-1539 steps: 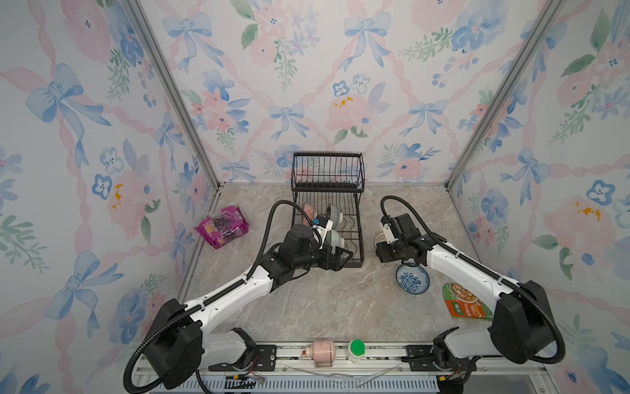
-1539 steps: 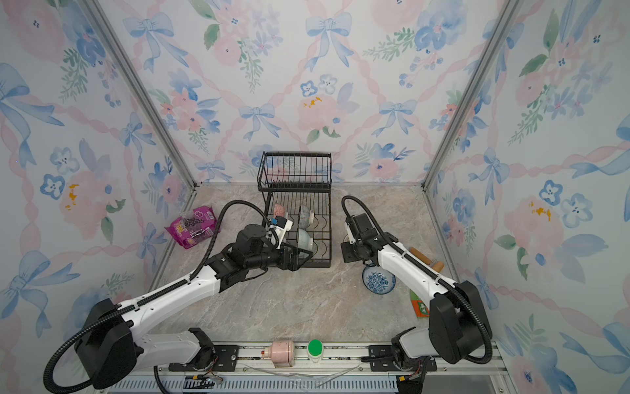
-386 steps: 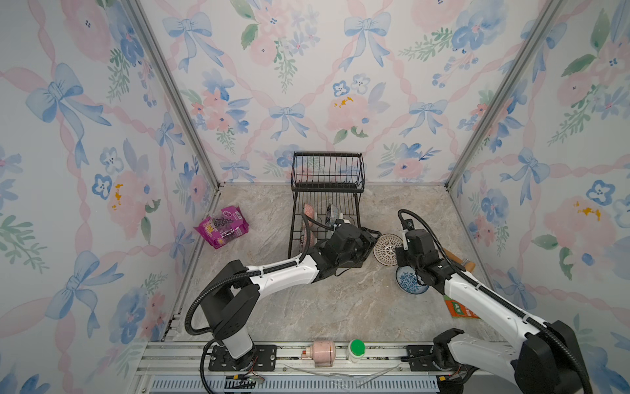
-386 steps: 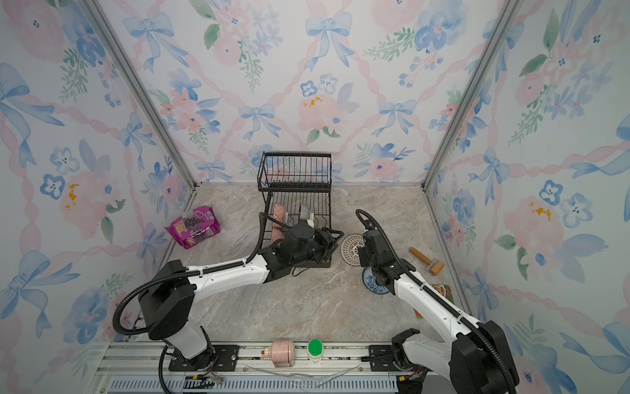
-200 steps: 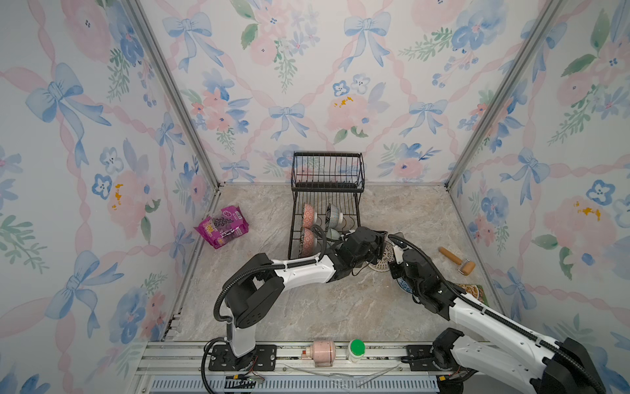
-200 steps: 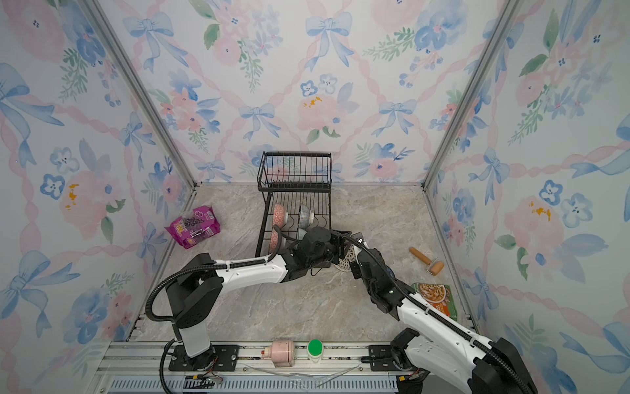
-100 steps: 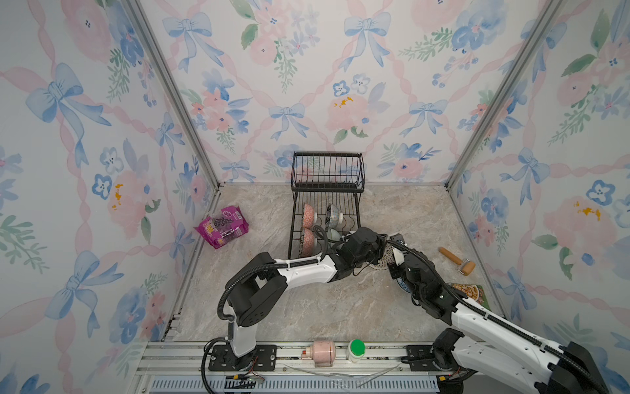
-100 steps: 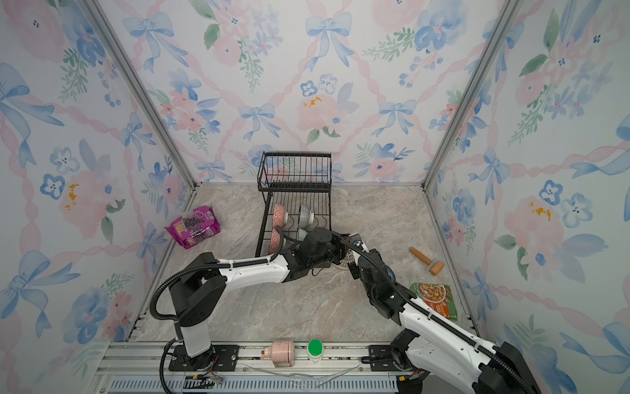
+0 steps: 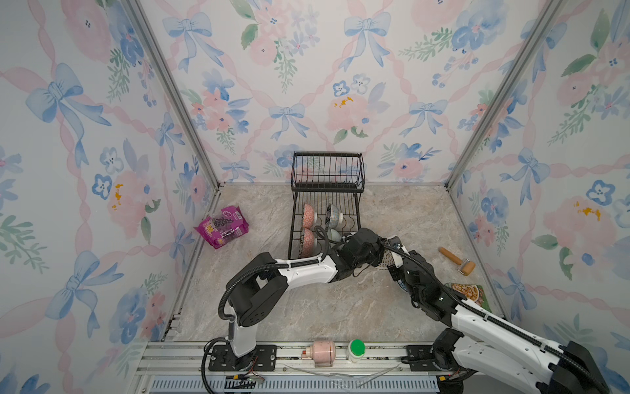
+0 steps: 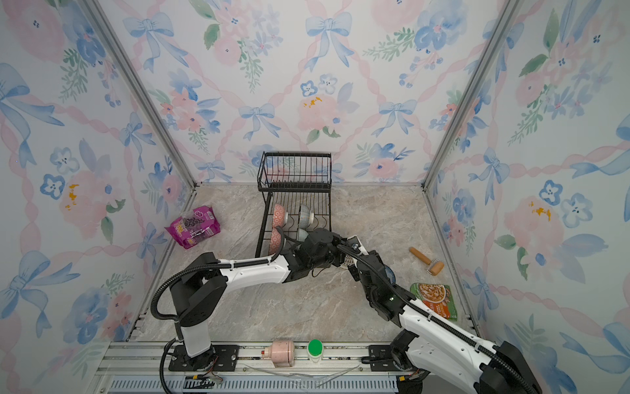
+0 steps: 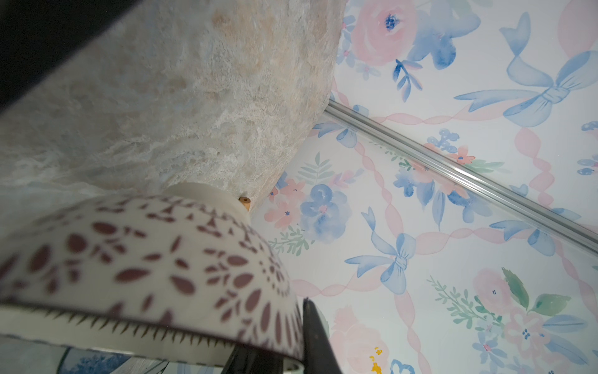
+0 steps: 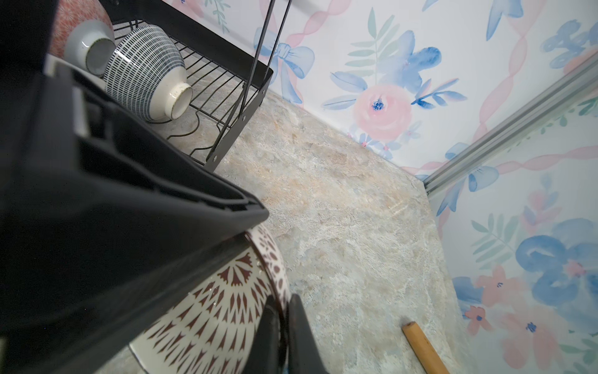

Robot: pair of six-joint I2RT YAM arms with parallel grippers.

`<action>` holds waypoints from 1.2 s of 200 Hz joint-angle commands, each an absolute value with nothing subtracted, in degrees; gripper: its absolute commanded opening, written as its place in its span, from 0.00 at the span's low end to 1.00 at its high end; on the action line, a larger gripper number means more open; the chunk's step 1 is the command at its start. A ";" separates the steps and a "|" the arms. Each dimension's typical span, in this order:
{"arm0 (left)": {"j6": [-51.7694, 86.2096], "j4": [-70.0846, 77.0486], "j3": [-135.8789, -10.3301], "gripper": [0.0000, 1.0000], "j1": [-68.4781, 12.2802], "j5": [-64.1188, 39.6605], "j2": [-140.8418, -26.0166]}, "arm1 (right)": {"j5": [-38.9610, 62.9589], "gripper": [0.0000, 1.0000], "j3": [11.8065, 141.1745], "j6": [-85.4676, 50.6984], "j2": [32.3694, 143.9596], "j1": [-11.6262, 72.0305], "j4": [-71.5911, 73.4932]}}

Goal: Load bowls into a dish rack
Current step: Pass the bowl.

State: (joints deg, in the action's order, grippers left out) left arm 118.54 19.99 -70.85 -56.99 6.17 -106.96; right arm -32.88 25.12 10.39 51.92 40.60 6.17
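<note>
While left claw (image 11: 275,356) and right claw (image 12: 284,336) both pinch the patterned bowl (image 12: 207,317), dish rack (image 9: 327,154) stands just beside. Left claw nearer — marginally.

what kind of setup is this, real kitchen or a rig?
Probably a staged robot booth, not a kitchen: floral wallpaper panels on aluminium posts, robot arms bolted to a front rail, and a dish rack on a marble-look tabletop.

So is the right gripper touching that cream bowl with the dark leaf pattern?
Touching. The right wrist view shows the right gripper pinching the rim of the cream leaf-patterned bowl, one finger against each side of the wall.
</note>
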 commanded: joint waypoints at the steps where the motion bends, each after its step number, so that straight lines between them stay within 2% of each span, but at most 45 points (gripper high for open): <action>1: 118.10 21.26 -72.40 0.00 -56.77 7.50 -107.71 | -32.78 0.00 25.75 8.75 50.78 42.83 10.94; 39: 116.18 21.67 -72.21 0.00 -56.61 7.21 -107.36 | -32.94 0.01 26.34 8.62 50.54 44.47 9.79; 51: 115.08 22.91 -71.75 0.00 -56.38 7.14 -107.14 | -32.16 0.12 27.25 7.42 50.17 44.47 7.47; 85: 110.56 28.77 -70.50 0.00 -55.38 6.04 -106.53 | -28.75 0.29 29.96 4.10 47.47 44.49 -0.07; 130: 105.40 35.22 -71.16 0.00 -54.56 2.10 -107.31 | -21.10 0.63 33.81 -0.44 40.17 44.51 -13.35; 159: 98.84 36.75 -71.54 0.00 -53.98 -1.48 -106.67 | -15.50 0.79 39.17 -8.29 36.53 44.54 -24.21; 191: 90.79 38.36 -68.72 0.00 -51.72 -7.60 -103.53 | -9.24 0.96 46.18 -17.95 37.71 44.36 -35.47; 208: 86.27 38.80 -66.31 0.00 -50.18 -10.82 -100.94 | -4.32 1.00 47.63 -21.87 38.47 44.29 -37.67; 219: 82.78 39.15 -64.97 0.00 -49.13 -13.06 -99.10 | -1.85 0.96 47.68 -24.32 38.13 44.31 -37.56; 240: 76.21 40.01 -63.28 0.00 -46.53 -19.47 -96.13 | 0.43 0.96 46.62 -28.34 35.46 44.30 -34.89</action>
State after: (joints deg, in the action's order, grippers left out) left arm 87.31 33.26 -64.14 -48.90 -10.57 -102.19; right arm -5.65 46.85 -20.60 37.50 44.03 -32.67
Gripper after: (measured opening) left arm 0.074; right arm 0.962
